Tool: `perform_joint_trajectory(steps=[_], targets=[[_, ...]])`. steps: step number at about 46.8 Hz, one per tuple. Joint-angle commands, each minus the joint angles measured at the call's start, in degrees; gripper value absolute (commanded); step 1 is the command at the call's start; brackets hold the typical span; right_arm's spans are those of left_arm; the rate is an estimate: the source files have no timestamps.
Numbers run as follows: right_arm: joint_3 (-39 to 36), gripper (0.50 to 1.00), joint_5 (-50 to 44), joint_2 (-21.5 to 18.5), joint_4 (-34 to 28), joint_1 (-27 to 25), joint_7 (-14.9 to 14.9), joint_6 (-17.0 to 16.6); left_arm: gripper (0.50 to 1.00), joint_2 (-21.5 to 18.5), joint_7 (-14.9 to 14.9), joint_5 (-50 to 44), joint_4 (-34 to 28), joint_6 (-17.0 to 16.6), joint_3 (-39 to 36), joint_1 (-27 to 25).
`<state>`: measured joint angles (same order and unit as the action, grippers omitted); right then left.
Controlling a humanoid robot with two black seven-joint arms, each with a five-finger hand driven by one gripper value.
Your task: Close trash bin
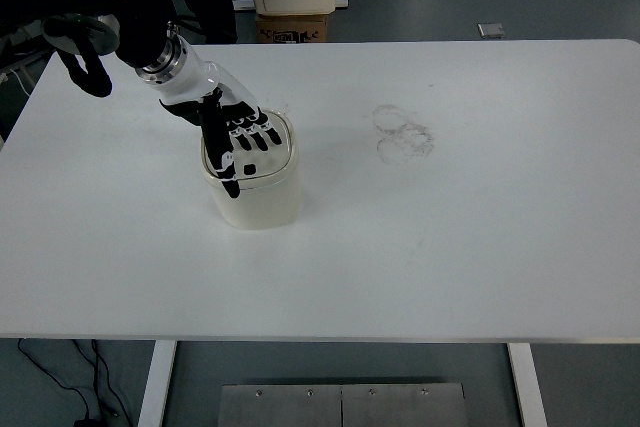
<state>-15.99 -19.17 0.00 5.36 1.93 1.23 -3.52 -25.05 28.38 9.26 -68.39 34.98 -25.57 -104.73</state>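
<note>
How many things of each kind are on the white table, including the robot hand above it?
Trash bin: 1
Robot hand, the left hand, flat on the bin's lid: 1
Ring-shaped marks on the table: 1 cluster
Total: 3
</note>
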Motion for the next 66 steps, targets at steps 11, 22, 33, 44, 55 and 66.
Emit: perform_joint_trajectory(steps=[11,22,33,44,55,66], targets=[[0.1,0.991,0.0,0.0,0.0,0.0,0.0,0.0,1.000,-0.3,0.0,0.1,0.5,0.0,0.3,-0.4],[0.0,0.991,0.0,0.0,0.0,0.0,0.0,0.0,1.000,-1.1,-0.4,0.6,3.4,0.0,0.7,-1.1],[0.1,0.991,0.0,0.0,0.0,0.0,0.0,0.0,1.000,-1.6,-0.9,-0.3,11.5,0.0,4.0,1.7],[0.1,0.991,0.0,0.0,0.0,0.0,0.0,0.0,1.000,-7.0,-3.5,-0.2,16.4,0.0,14.2,8.6],[0.0,0.991,0.0,0.0,0.0,0.0,0.0,0.0,1.000,-10.5,-10.5,-0.5,21.0,-4.6,23.3,16.8],[0.0,0.991,0.0,0.0,0.0,0.0,0.0,0.0,1.000,-14.8,-20.3,-0.6,22.7,-12.6,34.4,25.8]])
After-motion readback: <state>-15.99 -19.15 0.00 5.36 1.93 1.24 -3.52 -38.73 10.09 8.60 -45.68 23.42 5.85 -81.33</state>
